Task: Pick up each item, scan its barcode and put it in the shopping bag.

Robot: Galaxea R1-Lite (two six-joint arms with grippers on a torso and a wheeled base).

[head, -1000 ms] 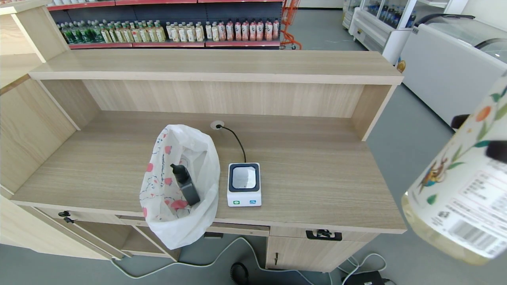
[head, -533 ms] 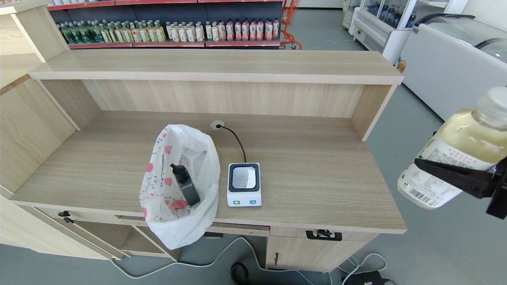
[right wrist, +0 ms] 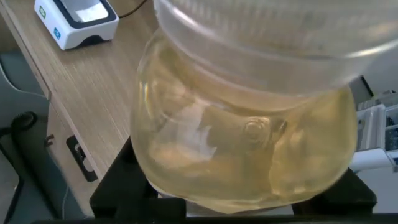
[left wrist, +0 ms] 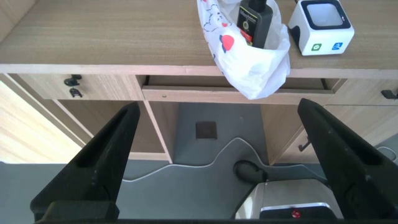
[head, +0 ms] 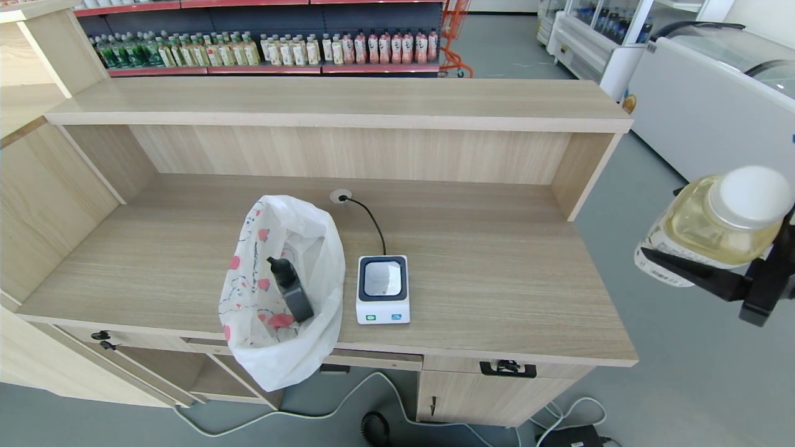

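Note:
My right gripper [head: 714, 273] is shut on a clear bottle [head: 714, 226] of pale yellow drink with a white cap, held in the air beyond the counter's right end, cap towards the camera. The bottle [right wrist: 242, 130] looms close in the right wrist view. The white barcode scanner [head: 382, 288] sits on the wooden counter [head: 497, 273], and the scanner [right wrist: 78, 18] also shows in the right wrist view. Left of it stands the white shopping bag [head: 279, 292] with red prints, a dark bottle [head: 290, 290] inside. My left gripper [left wrist: 217, 168] hangs open below the counter's front edge, facing the bag [left wrist: 249, 56].
A black cable [head: 366, 220] runs from the scanner to a hole at the counter's back. A raised wooden ledge [head: 335, 102] borders the back and sides. Drawers with black handles [head: 507, 369] sit under the front edge. Store shelves and freezers stand behind.
The right gripper has carried the bottle downward and turned it, so its cap now faces the camera instead of its labelled side. Bag, scanner and left arm are unchanged.

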